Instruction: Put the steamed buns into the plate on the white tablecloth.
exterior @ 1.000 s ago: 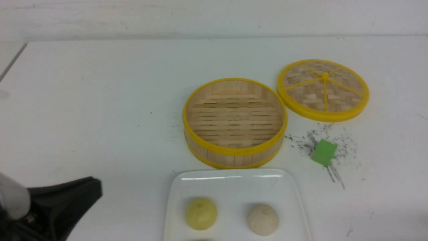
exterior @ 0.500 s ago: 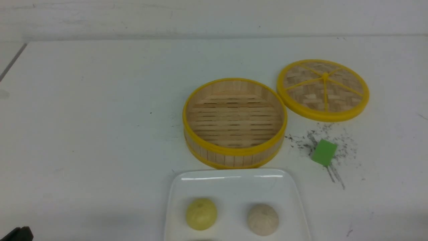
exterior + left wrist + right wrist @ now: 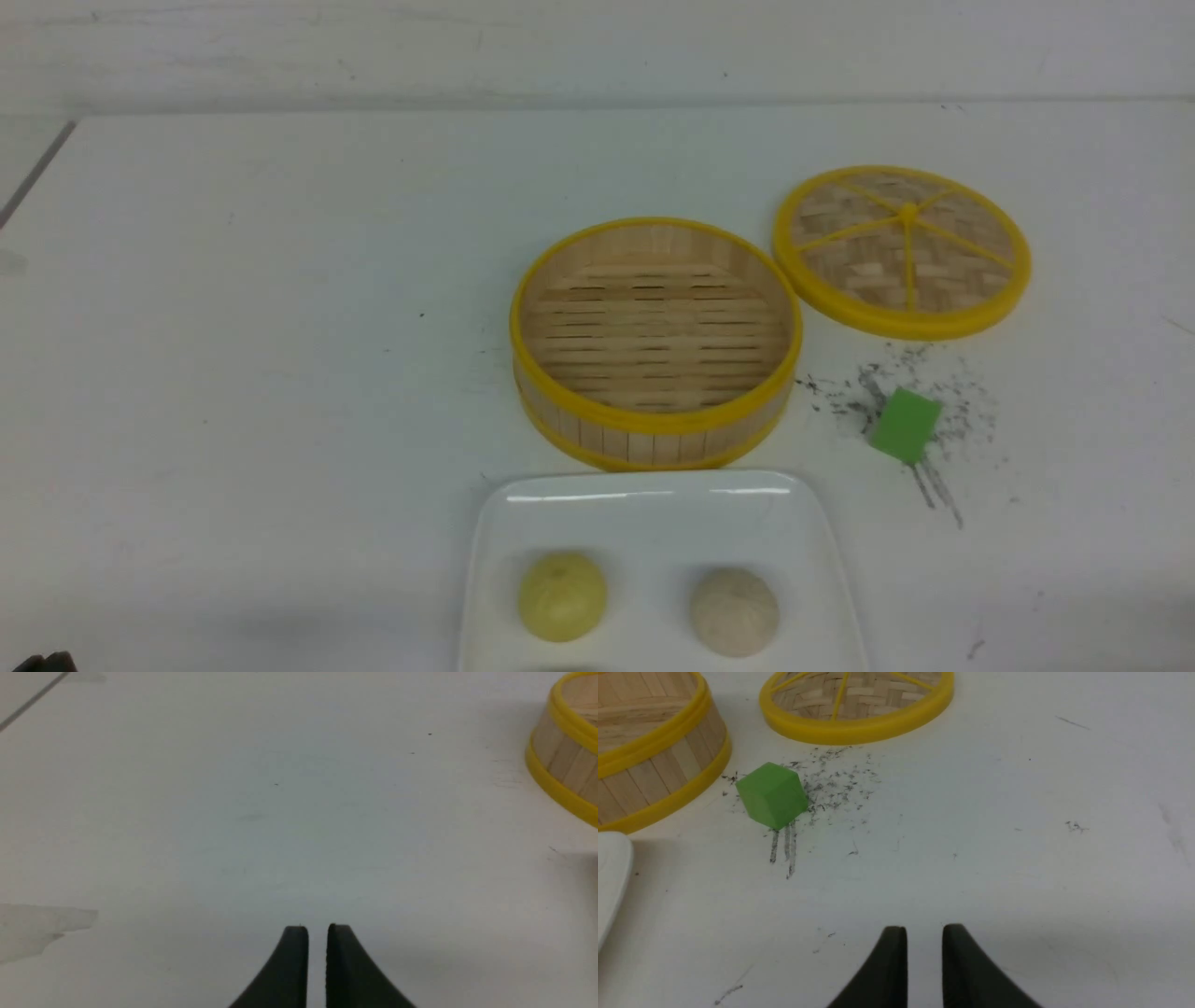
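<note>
The white plate [image 3: 653, 487] lies on the white tablecloth [image 3: 280, 327] at the near centre. A pale yellow steamed bun [image 3: 561, 609] and a beige-white bun [image 3: 734, 611] sit on it side by side. My left gripper [image 3: 317, 928] hovers over bare cloth to the left of the steamer, jaws slightly apart and empty; only a dark sliver of it [image 3: 42, 663] shows in the front view's bottom-left corner. My right gripper [image 3: 924, 928] hangs over bare cloth to the right of the plate's edge [image 3: 612, 868], open with nothing between the fingers. It is out of the front view.
An empty bamboo steamer [image 3: 653, 425] stands just behind the plate. Its woven lid [image 3: 904, 250] lies flat to the right. A green block [image 3: 904, 426] rests on grey scribbles between lid and plate. A strip of clear tape [image 3: 37, 924] lies on the cloth at the left.
The left arm has drawn back out of the front view toward the near left corner. The buns, plate, steamer and block have not moved.
</note>
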